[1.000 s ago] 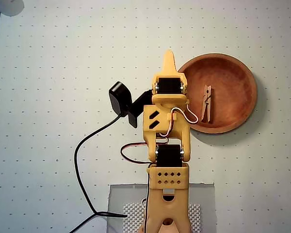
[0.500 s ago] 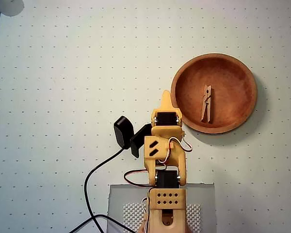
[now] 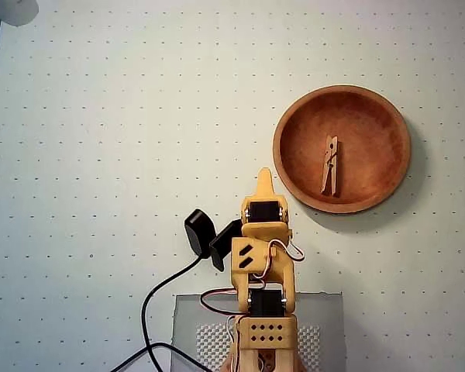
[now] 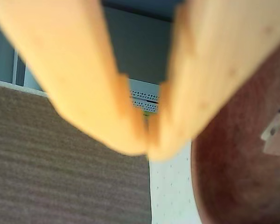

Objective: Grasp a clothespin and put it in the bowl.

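Observation:
A pale wooden clothespin point(image 3: 330, 165) lies flat inside the reddish-brown bowl point(image 3: 293, 116), slightly left of its centre in the overhead view. My yellow gripper point(image 3: 264, 177) points up the picture, just left of and below the bowl's rim, clear of it. In the wrist view the two orange fingers meet at their tips, so the gripper point(image 4: 147, 148) is shut with nothing between them. The bowl point(image 4: 224, 186) fills that view's right side, and an end of the clothespin point(image 4: 276, 137) shows at the right edge.
A black camera point(image 3: 201, 232) on its cable juts from the arm's left side. The arm's base stands on a grey pad point(image 3: 187, 325) at the bottom edge. The white dotted table point(image 3: 108, 139) spreads to the left and top.
The arm has pulled back down the picture, away from the bowl's left rim. The clothespin stays lying in the bowl.

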### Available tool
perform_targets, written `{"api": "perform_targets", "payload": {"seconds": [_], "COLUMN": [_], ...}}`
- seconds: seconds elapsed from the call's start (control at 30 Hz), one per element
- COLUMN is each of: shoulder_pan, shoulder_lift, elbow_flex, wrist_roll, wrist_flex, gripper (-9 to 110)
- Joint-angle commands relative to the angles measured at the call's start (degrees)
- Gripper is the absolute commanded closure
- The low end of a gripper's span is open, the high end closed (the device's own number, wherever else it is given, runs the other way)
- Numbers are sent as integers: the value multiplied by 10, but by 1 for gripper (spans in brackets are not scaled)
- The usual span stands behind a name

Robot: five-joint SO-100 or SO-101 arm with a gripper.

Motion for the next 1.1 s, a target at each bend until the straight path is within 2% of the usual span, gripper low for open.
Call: {"api": "perform_targets", "payload": {"seconds": [0.0,0.2,0.37,0.73,1.07], "shoulder_pan": [1,0,-1,5,6], "shoulder_lift": [22,98,104,105,105], "elbow_flex": [-11,-15,-15,-15,-16], "wrist_roll": [-3,-3,-8,-8,-2], "wrist_flex": [41,209,301,354,353], "gripper": [105,105,105,105,105]}}
